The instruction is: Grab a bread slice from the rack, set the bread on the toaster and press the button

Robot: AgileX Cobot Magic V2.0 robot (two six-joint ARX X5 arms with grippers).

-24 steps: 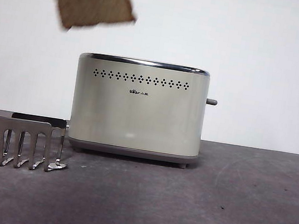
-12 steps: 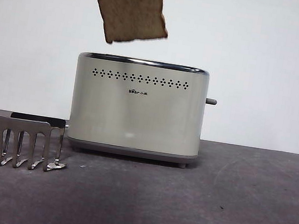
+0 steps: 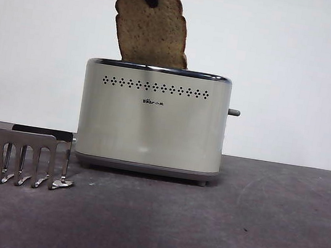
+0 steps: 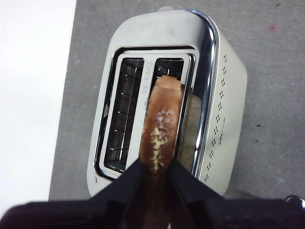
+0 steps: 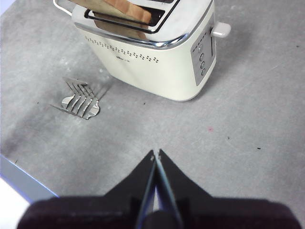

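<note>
the wholegrain bread slice (image 3: 151,31) is held by its crust in the left pincer (image 4: 156,171), which is clenched on it from above, and its lower edge is already entered into one slot of the cream toaster (image 3: 152,122) (the slot nearer the perforated side, judging by the left wrist view). the grey metal rack (image 3: 23,157), near the surface's front left corner, is emptied. the right pincer (image 5: 156,155) is kept clenched on nothing, well apart from the toaster. left to do, it is judged: the slice lowered and released, then the lever button (image 3: 234,112) pressed.
</note>
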